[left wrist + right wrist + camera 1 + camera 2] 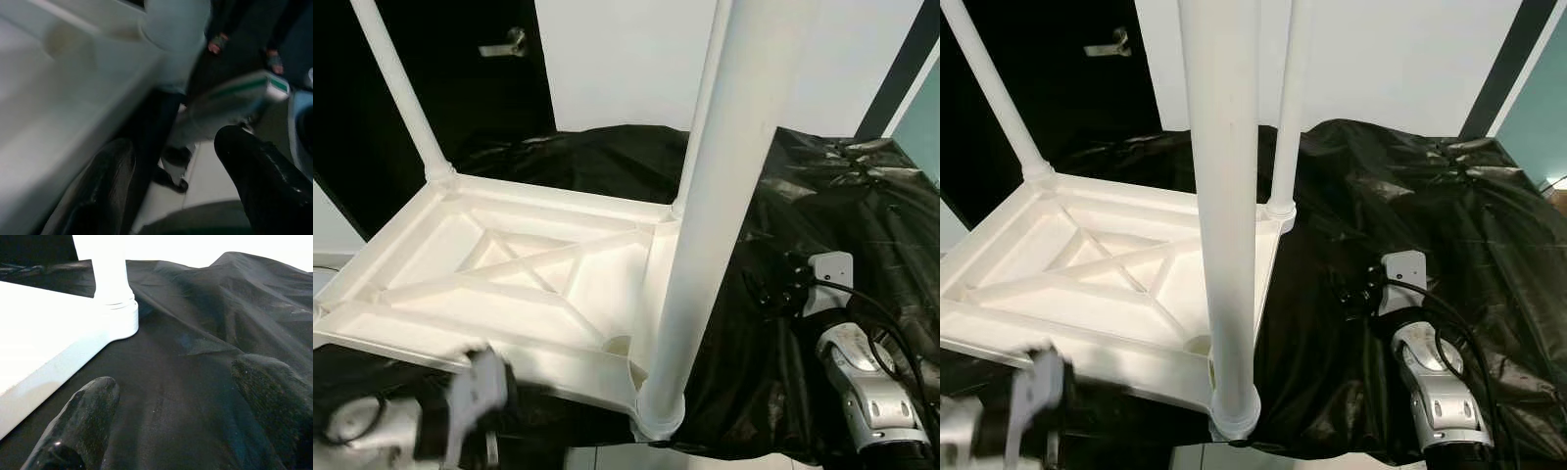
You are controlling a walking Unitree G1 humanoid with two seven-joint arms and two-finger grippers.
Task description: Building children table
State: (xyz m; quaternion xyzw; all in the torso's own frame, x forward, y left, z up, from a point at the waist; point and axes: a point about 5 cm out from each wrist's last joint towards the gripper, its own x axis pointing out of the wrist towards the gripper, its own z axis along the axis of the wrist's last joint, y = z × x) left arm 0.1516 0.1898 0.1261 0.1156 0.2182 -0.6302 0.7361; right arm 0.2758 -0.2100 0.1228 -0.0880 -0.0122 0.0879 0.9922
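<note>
White table upside down on a black sheet, legs up.

The table top (499, 274) lies on the sheet (822, 196) with three legs (715, 196) standing. The left gripper (176, 196) hovers open at its near edge; the right gripper (181, 426) rests open beside it.

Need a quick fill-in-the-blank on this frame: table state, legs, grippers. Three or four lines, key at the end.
1. The white table top lies ____ on the black sheet, its ribbed underside facing up.
2. ____ white legs stand in its corner sockets, the nearest leg included.
3. The right gripper hovers over the sheet with its fingers ____.
4. The left gripper is at the top's near ____.

Missing words: upside down; three; open; edge
</note>
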